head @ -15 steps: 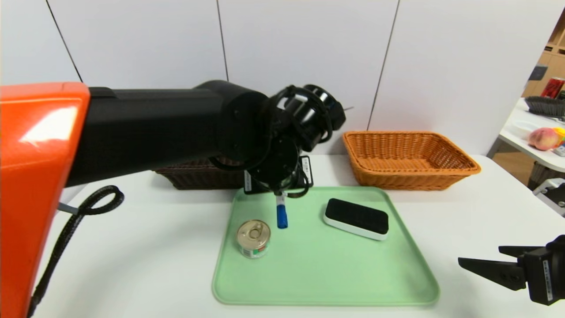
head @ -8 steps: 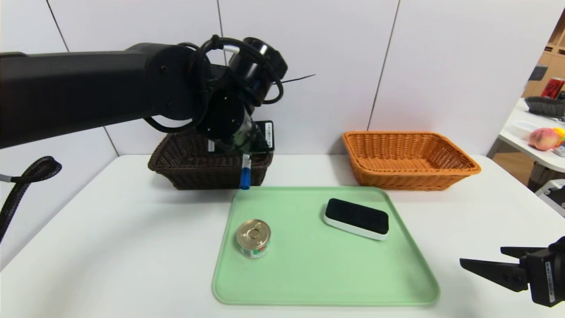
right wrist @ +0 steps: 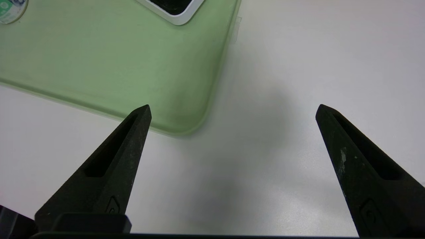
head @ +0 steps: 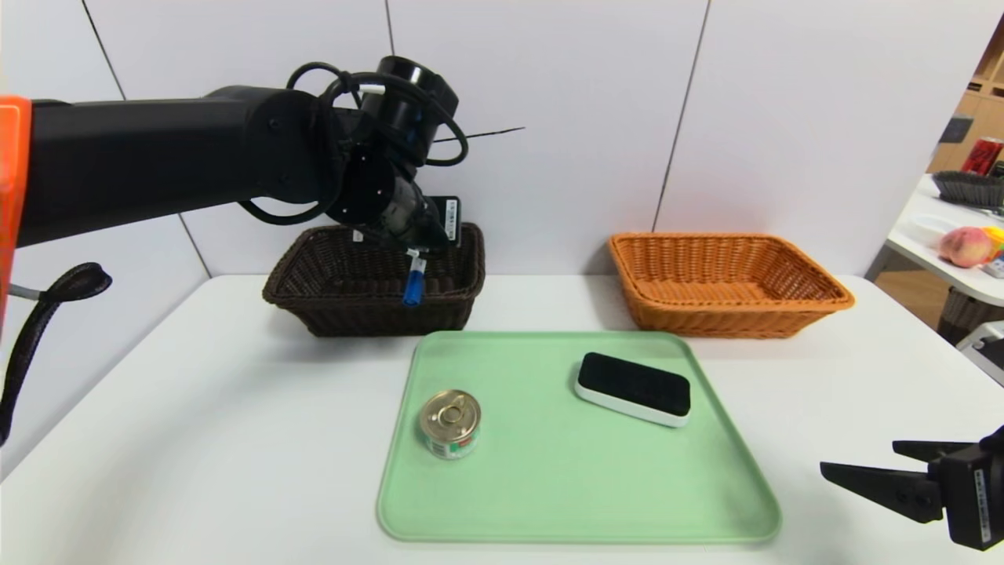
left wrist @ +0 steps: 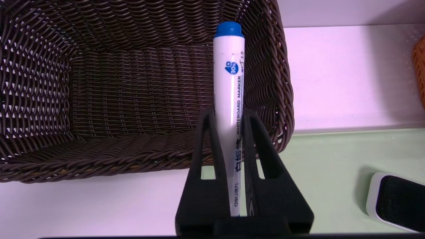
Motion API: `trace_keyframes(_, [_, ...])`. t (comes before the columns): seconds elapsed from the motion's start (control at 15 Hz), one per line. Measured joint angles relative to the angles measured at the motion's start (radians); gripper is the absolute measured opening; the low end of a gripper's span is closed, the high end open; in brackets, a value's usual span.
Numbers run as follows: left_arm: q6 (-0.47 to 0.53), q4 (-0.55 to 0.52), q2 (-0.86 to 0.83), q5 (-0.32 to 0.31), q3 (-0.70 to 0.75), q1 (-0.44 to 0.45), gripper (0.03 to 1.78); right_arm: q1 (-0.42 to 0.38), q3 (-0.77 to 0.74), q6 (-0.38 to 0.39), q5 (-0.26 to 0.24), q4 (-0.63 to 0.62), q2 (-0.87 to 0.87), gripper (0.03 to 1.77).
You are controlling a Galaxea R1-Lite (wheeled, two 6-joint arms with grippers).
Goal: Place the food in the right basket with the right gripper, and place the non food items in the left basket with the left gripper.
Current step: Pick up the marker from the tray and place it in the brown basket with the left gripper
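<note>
- While the head view looks down on the white tabletop point(head: 235, 439), the left hand point(head: 411, 249) hangs above the dark brown left basket point(head: 314, 302), clamped on a whiteboard marker point(head: 412, 281) whose blue cap points down over the basket's right end. Out front, the green tray point(head: 565, 502) carries a tin can point(head: 450, 424) on its left side and a black-and-white board eraser point(head: 634, 388) toward the back right, well apart from each other. Behind the tray's right corner sits the orange right basket point(head: 816, 298), nothing visible inside. Low at the right edge, the right hand point(head: 863, 471) hovers over bare tabletop, beside the tray.
- Over to the left wrist view: the left hand point(left wrist: 228, 116) has both fingers point(left wrist: 204, 146) pressed against the marker point(left wrist: 229, 99), blue cap aimed into the left basket point(left wrist: 49, 166), close to its right wall. A tray point(left wrist: 332, 156) corner and the eraser point(left wrist: 396, 199) peek in from the edge.
- Right wrist view now: the right hand point(right wrist: 232, 109) has its two fingers point(right wrist: 116, 156) spread wide, gripping nothing, above bare tabletop point(right wrist: 298, 66) just off the tray point(right wrist: 116, 66) corner, with the eraser point(right wrist: 172, 10) and the can point(right wrist: 10, 10) only clipped at the frame's edge.
</note>
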Motion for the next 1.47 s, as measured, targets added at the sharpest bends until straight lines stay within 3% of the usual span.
trace_keyframes(0.2, [0.083,-0.017,0.011,-0.003,0.000,0.035,0.18,0.000,0.007,0.000,-0.001,0.000,-0.001,1.71])
trace_keyframes(0.67, [0.603,-0.116,0.016,-0.089,0.000,0.189,0.18,-0.002,0.026,0.002,-0.002,-0.001,-0.006,1.71])
trace_keyframes(1.13, [1.109,-0.118,0.022,-0.289,-0.001,0.277,0.18,-0.001,0.017,0.001,0.000,-0.002,-0.014,1.71])
trace_keyframes(1.27, [1.196,-0.110,0.031,-0.366,-0.001,0.284,0.18,-0.001,0.016,0.001,-0.001,-0.002,-0.015,1.71])
trace_keyframes(1.47, [1.305,-0.107,0.054,-0.387,-0.001,0.289,0.18,-0.002,0.016,0.000,-0.001,-0.002,-0.016,1.71])
